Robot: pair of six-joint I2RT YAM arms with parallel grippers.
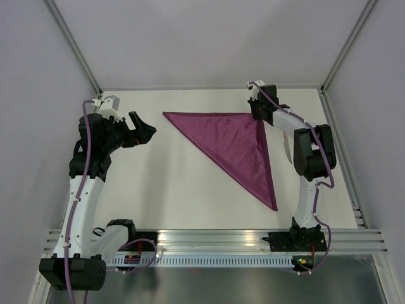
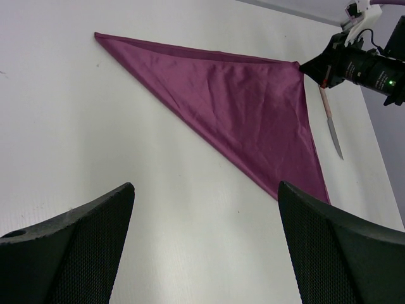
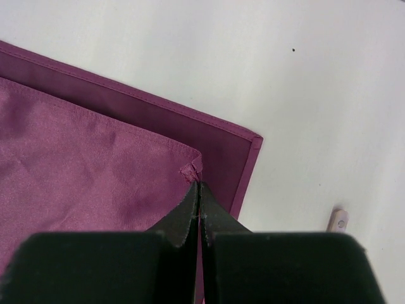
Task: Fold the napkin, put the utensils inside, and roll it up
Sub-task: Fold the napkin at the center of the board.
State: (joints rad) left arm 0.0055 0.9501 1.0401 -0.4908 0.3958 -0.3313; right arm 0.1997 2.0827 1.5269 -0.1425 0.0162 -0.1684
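surface: white surface, pale walls around.
napkin: napkin folded to a triangle, flat across the table's middle.
my right pincer: right pincer clamped on its far corner.
my left pincer: left pincer spread, empty.
knife: knife just beside napkin's right edge.

The left arm rises from its base at the near left edge and bends at the elbow; its wrist points toward the table centre; the left gripper is held clear of the surface, jaws spread wide, nothing between them; its black fingers fill the lower corners of the left wrist view. The right arm reaches toward the far right; its wrist angles down and leftward; the right gripper has its jaws pressed together, pinching the upper-layer corner of the napkin at the fingertips.
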